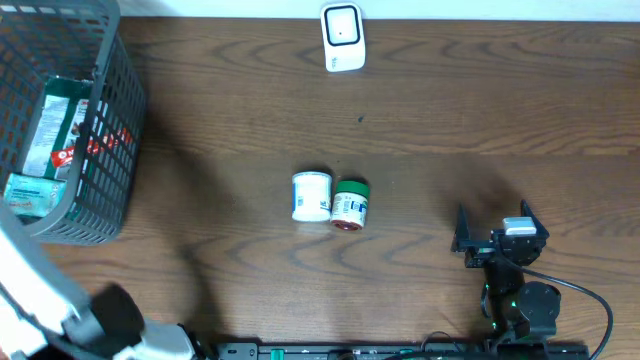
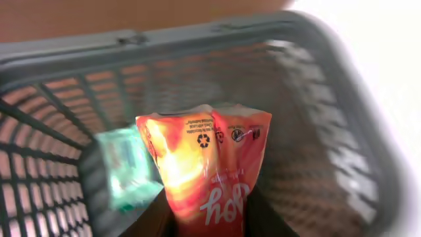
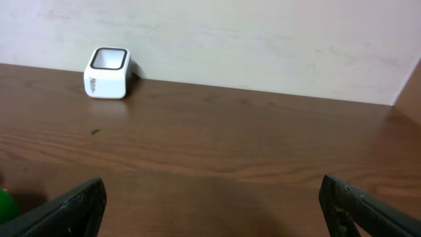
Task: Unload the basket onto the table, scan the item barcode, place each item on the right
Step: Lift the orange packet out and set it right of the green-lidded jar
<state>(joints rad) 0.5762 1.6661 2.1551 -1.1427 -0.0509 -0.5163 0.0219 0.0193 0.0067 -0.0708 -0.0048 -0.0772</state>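
In the left wrist view my left gripper [image 2: 210, 220] is shut on the lower end of an orange-red snack pouch [image 2: 204, 158]. The pouch hangs upright over the inside of the grey mesh basket [image 2: 329, 46], its printed back with small symbols facing the camera. The white barcode scanner [image 1: 342, 38] stands at the far edge of the table, also visible as the white scanner [image 3: 107, 72] from the right wrist. My right gripper [image 1: 493, 222] is raised at the front right, open, with only bare wood between its fingers [image 3: 72, 207].
The basket [image 1: 105, 150] stands at the left edge of the table and holds a teal packet [image 2: 128, 168] and other packs. A white jar [image 1: 311, 196] and a green jar [image 1: 350, 204] lie side by side mid-table. My white left arm [image 1: 35, 275] crosses the front left corner.
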